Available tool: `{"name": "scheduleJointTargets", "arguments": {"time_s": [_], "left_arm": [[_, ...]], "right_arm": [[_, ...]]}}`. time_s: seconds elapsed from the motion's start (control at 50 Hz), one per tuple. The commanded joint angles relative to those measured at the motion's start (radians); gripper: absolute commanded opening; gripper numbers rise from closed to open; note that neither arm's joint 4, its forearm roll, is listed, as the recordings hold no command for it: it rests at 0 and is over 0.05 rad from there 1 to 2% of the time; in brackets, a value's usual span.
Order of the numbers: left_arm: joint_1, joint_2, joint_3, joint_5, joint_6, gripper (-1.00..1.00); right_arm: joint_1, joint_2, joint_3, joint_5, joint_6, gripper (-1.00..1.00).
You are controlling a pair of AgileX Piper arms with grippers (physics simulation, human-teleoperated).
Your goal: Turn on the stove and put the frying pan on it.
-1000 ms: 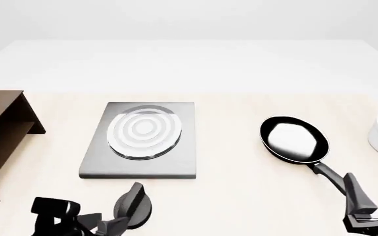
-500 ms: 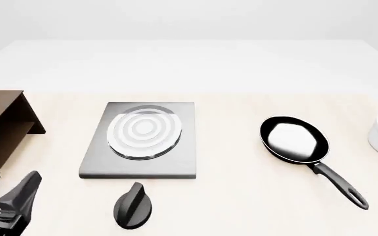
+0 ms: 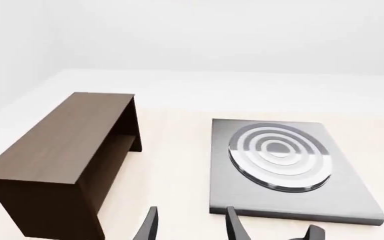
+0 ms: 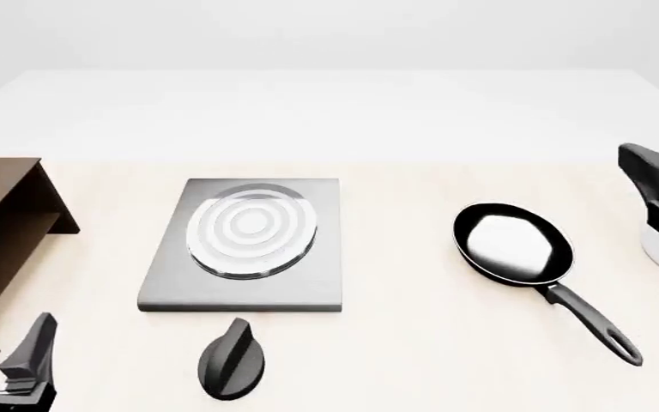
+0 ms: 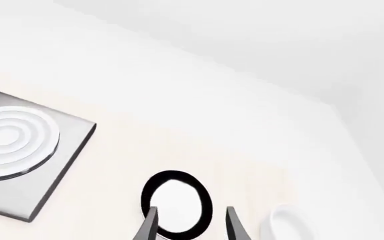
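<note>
On the table: stove (image 4: 244, 245) at centre, burner bare; knob (image 4: 232, 359) just before its near edge.
Pan: frying pan (image 4: 513, 244) right of the stove, handle (image 4: 590, 323) running back toward the arms' right.
Left claw (image 3: 190, 226): fingers spread, empty, left of the knob, nearer it.
Right claw (image 5: 189, 224): spread, empty, raised to the pan's right.

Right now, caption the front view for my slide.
Frying pan rests right of the bare stove; knob sits nearer.

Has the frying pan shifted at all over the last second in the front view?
No. The frying pan lies in the same spot to the right of the stove, its handle angled toward the near right as before; only the arms have moved.
</note>
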Motion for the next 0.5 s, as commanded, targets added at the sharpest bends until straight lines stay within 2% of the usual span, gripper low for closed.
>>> {"name": "scheduleJointTargets", "arguments": {"time_s": [0.02, 0.04, 0.08, 0.14, 0.26, 0.28, 0.3, 0.34, 0.5], "left_arm": [[0.021, 0.0, 0.015, -0.013, -0.005, 1.0], [0.021, 0.005, 0.017, -0.019, -0.004, 1.0], [0.019, -0.013, 0.011, 0.001, -0.008, 1.0], [0.018, -0.012, 0.014, 0.0, -0.006, 1.0], [0.023, 0.042, 0.021, -0.062, -0.004, 1.0], [0.025, 0.051, 0.022, -0.072, -0.003, 1.0], [0.025, 0.051, 0.022, -0.072, -0.003, 1.0], [0.024, 0.079, 0.024, -0.096, -0.007, 1.0], [0.03, 0.126, 0.026, -0.132, -0.034, 1.0]], "right_arm": [[-0.063, 0.165, 0.085, -0.101, -0.054, 1.0], [-0.068, 0.168, 0.1, -0.113, -0.068, 1.0], [-0.071, 0.178, 0.126, -0.128, -0.056, 1.0], [-0.084, 0.172, 0.154, -0.138, -0.068, 1.0], [-0.107, 0.151, 0.244, -0.157, -0.073, 1.0], [-0.101, 0.141, 0.272, -0.169, -0.097, 1.0], [-0.101, 0.141, 0.272, -0.169, -0.097, 1.0], [-0.111, 0.125, 0.35, -0.214, -0.105, 1.0], [-0.135, 0.182, 0.481, -0.326, -0.092, 1.0]]}}
